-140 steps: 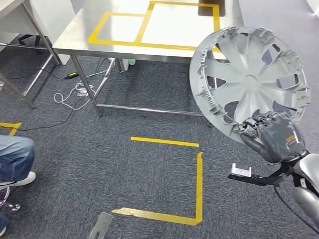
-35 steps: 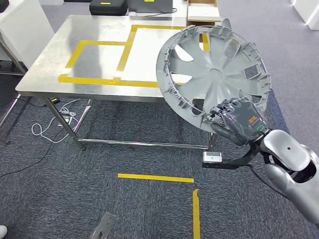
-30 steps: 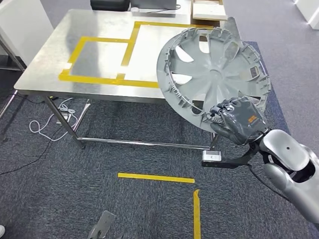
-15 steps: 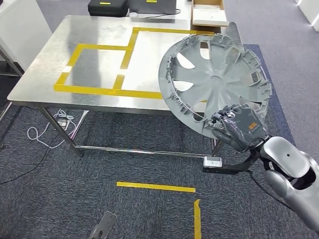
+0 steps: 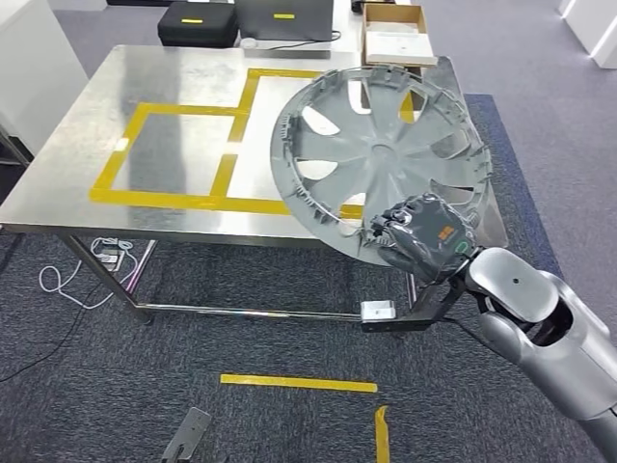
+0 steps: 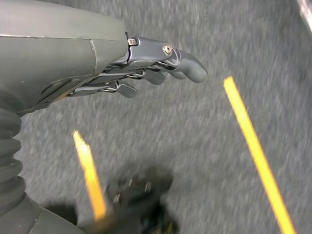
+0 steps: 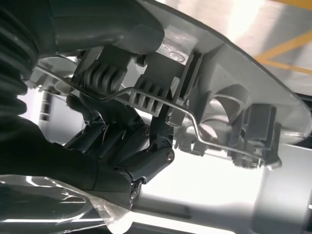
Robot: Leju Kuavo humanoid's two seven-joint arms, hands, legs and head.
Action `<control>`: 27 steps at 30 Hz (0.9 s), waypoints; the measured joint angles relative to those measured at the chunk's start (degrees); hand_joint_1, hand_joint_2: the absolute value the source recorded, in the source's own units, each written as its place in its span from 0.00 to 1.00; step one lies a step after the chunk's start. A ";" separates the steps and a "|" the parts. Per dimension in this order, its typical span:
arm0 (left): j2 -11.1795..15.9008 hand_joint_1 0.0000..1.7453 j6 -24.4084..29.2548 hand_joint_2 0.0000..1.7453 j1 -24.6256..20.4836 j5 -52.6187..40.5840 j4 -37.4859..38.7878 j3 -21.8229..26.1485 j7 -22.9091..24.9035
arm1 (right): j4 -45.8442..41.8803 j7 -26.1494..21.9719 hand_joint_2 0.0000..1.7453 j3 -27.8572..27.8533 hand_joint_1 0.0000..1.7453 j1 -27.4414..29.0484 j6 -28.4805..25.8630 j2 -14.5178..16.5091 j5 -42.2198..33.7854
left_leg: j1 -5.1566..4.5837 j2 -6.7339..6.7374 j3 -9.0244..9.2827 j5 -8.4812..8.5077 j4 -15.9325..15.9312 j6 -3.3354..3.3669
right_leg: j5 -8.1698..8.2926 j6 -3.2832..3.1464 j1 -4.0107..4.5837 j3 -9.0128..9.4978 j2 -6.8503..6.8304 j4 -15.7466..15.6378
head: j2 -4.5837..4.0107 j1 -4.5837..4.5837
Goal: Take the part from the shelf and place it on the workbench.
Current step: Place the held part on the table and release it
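The part point(image 5: 378, 159), a grey wheel cover, hangs tilted above the near right edge of the counter point(image 5: 174, 68), its rim gripped by the right hand point(image 5: 420, 236), while the left hand point(image 6: 110, 63) hangs with fingers point(image 6: 184, 68) straight, holding nothing; only setting it down is left

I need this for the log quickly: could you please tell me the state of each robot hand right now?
Left robot hand: open, holding nothing, hanging over the carpet.
Right robot hand: gripping the rim of the grey wheel cover.

One hubcap point(image 5: 378, 159) — one workbench point(image 5: 146, 77), one black case point(image 5: 198, 24), one box point(image 5: 392, 31).
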 joint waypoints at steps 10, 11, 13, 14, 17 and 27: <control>0.26 0.00 -0.15 1.00 -0.60 -1.81 0.45 -0.16 -1.36 | 3.46 0.44 1.00 5.77 1.00 -3.21 1.86 4.45 -1.19 | -0.07 -0.81 4.69 -3.30 -0.39 1.46 | -0.35 0.29 0.10 -11.42 -0.45 9.84 | 0.00 0.20; 0.17 0.00 -0.32 1.00 -0.70 -2.01 0.49 -0.25 -1.32 | 4.17 0.51 1.00 6.26 1.00 -3.58 2.19 5.06 -1.33 | -0.18 -0.82 5.48 -3.89 -0.36 1.33 | 2.58 -0.15 0.29 -10.61 -0.47 6.27 | 0.00 0.16; 0.01 0.00 -0.57 1.00 -1.03 -2.22 0.56 -0.37 -1.22 | 5.73 0.56 1.00 7.29 1.00 -4.51 2.76 6.54 -1.57 | -0.28 -0.77 6.24 -4.75 -0.47 0.85 | 5.93 -0.89 0.66 -9.26 -0.54 1.59 | 0.00 0.04; -0.08 0.00 -0.69 1.00 -1.21 -2.31 0.59 -0.40 -1.17 | 6.37 0.57 1.00 7.76 1.00 -4.91 2.92 7.25 -1.68 | -0.29 -0.72 6.40 -4.90 -0.45 0.53 | 6.12 -1.18 0.83 -8.93 -0.56 0.95 | 0.00 -0.03; -0.21 0.00 -0.84 1.00 -1.55 -2.42 0.60 -0.45 -0.92 | 7.80 0.76 1.00 8.86 1.00 -5.63 3.05 8.86 -2.03 | -0.33 -0.62 6.36 -4.92 0.85 -0.24 | 6.04 -1.81 0.58 -7.26 -0.70 0.10 | 0.00 -0.11; -0.16 0.00 -1.03 1.00 -1.83 -2.70 0.66 -0.49 -0.25 | 13.14 1.27 1.00 10.99 1.00 -6.10 3.38 12.10 -2.52 | 0.83 -0.27 -0.31 -0.71 2.41 -2.29 | 2.91 -1.75 -0.02 -3.59 -0.67 0.20 | 0.00 -0.54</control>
